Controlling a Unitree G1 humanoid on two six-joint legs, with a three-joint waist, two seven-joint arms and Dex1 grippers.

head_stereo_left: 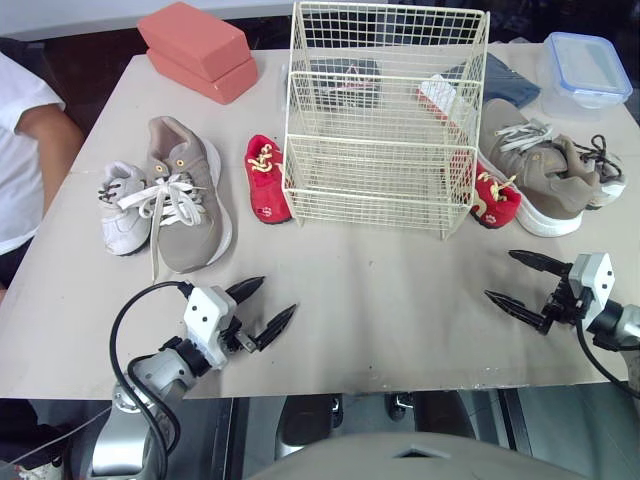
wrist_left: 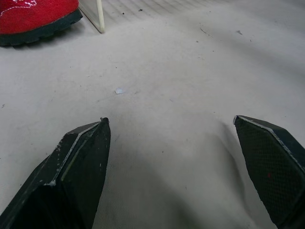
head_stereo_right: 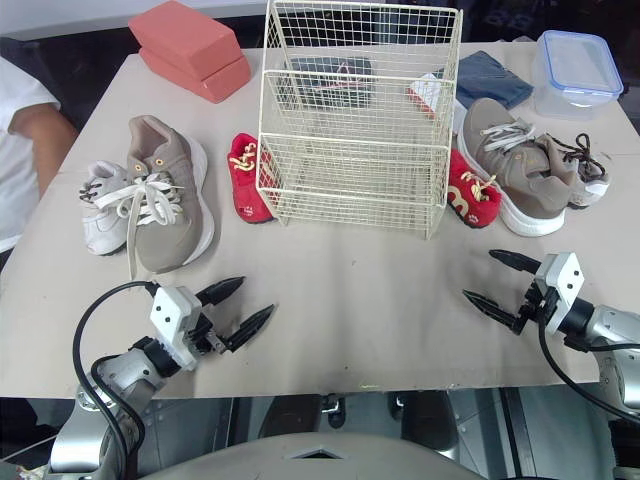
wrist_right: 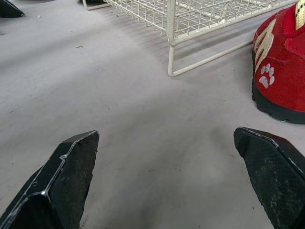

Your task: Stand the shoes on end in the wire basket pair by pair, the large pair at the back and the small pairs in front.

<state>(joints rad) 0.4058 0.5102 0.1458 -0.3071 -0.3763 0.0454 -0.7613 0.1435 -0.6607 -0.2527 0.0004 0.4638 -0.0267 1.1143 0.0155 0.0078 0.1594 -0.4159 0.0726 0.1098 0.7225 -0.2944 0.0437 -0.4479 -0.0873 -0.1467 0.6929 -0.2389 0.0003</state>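
Beyond left hand (head_stereo_left: 279, 294) (spread wide): tan shoe (head_stereo_left: 185, 200).

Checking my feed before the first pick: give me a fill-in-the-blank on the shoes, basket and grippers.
1. The wire basket holds ___ shoes.
2. The left gripper and the right gripper are both ___ and empty.
3. The shoe nearest the basket's left side is ___ in colour.
4. The pink blocks lie at the table's back ___ corner.
Missing words: no; open; red; left.
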